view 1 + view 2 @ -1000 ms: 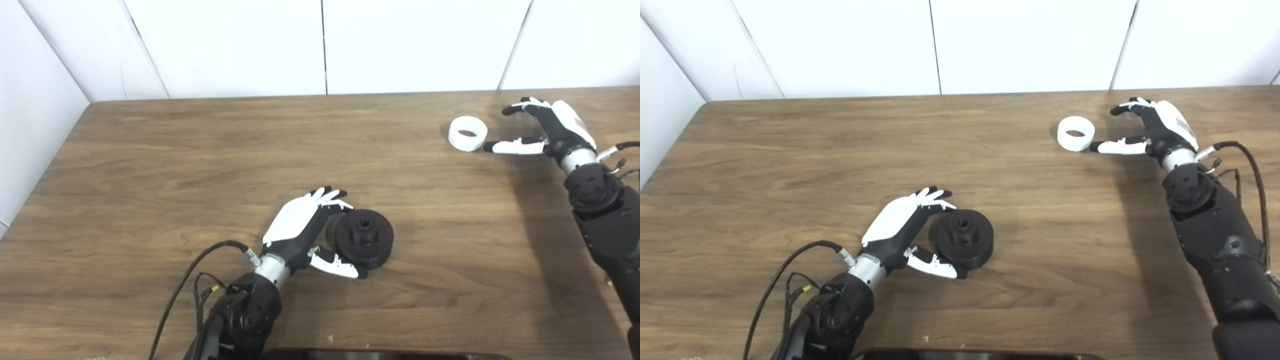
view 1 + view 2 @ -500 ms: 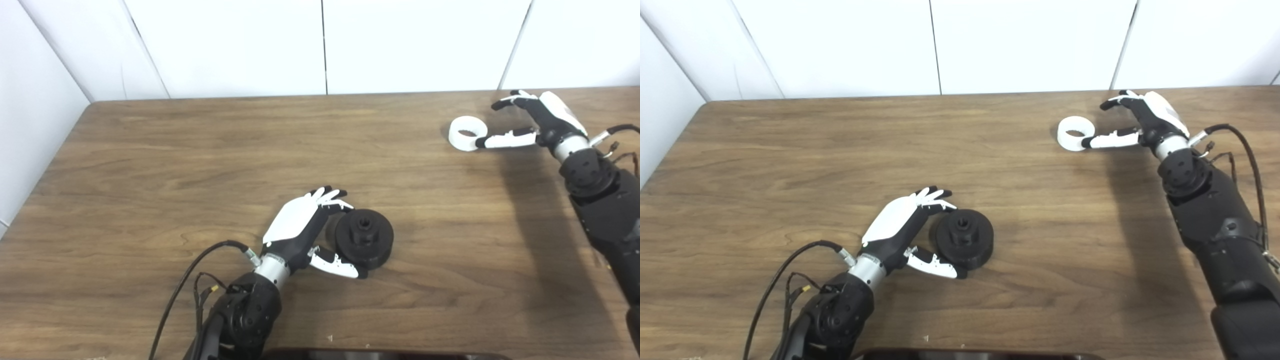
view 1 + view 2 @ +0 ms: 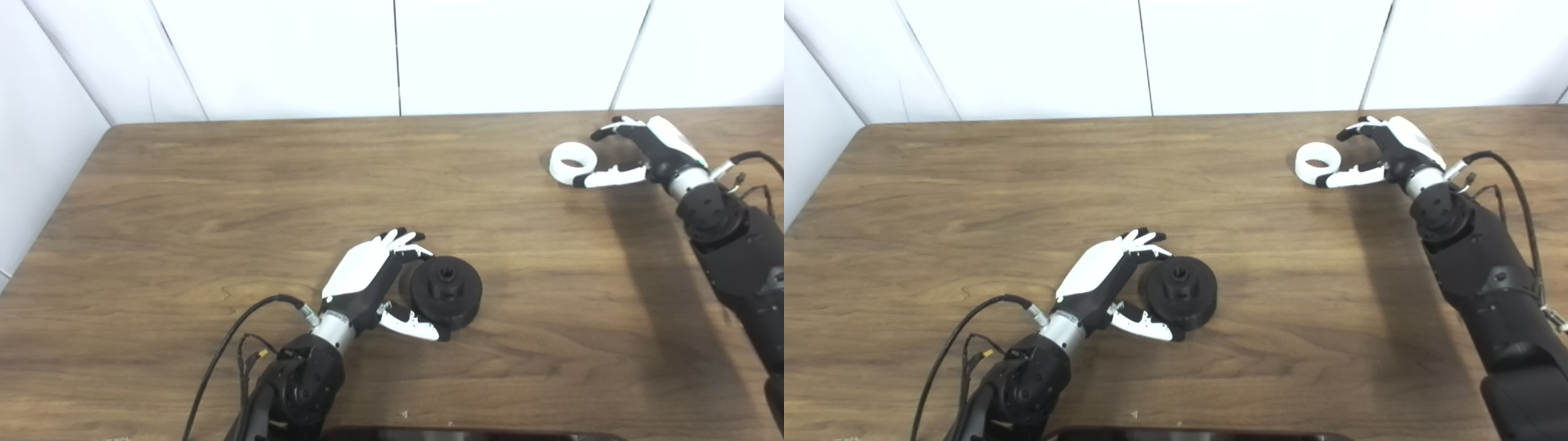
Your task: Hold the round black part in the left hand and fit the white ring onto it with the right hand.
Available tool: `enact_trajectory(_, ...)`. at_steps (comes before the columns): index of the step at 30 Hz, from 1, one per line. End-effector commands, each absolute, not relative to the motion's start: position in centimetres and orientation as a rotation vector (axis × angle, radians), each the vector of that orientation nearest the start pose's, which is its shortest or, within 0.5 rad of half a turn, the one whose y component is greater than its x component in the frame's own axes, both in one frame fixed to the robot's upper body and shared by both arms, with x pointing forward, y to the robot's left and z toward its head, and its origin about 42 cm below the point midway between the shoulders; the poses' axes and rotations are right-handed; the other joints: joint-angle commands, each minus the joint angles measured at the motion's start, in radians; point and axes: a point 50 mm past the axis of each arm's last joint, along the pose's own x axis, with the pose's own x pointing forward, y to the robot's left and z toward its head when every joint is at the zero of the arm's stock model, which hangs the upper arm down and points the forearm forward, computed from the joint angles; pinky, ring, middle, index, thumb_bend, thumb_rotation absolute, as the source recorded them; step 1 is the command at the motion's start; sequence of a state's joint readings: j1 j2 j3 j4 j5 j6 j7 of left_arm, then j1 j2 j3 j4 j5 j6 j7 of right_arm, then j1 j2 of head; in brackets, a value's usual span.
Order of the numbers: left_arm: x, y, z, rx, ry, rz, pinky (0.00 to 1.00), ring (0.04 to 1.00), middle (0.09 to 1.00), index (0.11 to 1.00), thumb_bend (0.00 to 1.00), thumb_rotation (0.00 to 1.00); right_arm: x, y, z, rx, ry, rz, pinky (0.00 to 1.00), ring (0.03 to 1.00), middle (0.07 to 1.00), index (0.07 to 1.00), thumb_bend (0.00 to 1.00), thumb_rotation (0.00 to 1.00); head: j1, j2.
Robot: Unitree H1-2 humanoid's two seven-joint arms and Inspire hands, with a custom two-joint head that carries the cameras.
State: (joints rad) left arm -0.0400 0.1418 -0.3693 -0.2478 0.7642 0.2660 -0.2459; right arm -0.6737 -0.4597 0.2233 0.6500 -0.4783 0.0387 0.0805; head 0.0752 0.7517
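Left eye view gives us most of the table [image 3: 184, 202], which is of brown wood. Our left hand [image 3: 373, 275] is near the middle of the table. The black part [image 3: 445, 292] stands on the table just to the right of this hand. The fingers [image 3: 407, 242] curve over its far left edge, and the thumb [image 3: 411, 324] reaches along its near side. Both seem to touch the part, but the hand is not closed around it, and the part is not lifted.

Our right hand [image 3: 649, 150] is far from there, near the back right corner of the table. It is open, with fingers [image 3: 612, 130] and thumb [image 3: 606, 179] spread apart. The ring [image 3: 572, 162] lies flat on the table just to the left of this hand, with its hole facing up. The thumb tip is at the near right side of the ring and seems to touch it. The fingers are above and behind the ring, apart from it. Nothing is gripped by this hand. The ring and the black part are well apart.
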Motion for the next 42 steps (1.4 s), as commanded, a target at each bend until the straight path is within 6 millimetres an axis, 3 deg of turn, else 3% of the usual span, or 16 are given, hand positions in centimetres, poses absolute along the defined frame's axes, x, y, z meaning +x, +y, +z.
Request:
enact_trajectory(1, 27.8, 15.8, 13.8, 0.929, -0.021, -0.372, 1.00, 1.000, 0.937, 0.635, 0.85, 0.25, 50.3, -31.5, 23.5, -1.045, -0.047, 0.090, 1.00, 1.000, 0.959, 0.773, 1.00, 0.44, 0.000, 0.001)
enact_trajectory(21, 27.6, 15.5, 13.8, 0.927, -0.017, -0.380, 1.00, 1.000, 0.945, 0.639, 0.85, 0.24, 51.0, -31.1, 23.4, -1.026, -0.044, 0.106, 1.00, 1.000, 0.968, 0.773, 0.94, 0.40, 0.008, -0.007)
enact_trajectory(42, 27.6, 15.5, 13.8, 0.924, -0.025, -0.379, 1.00, 1.000, 0.940, 0.636, 0.85, 0.27, 50.8, -31.0, 22.4, -1.027, -0.077, 0.101, 1.00, 1.000, 0.943, 0.701, 0.87, 0.29, 0.004, -0.001)
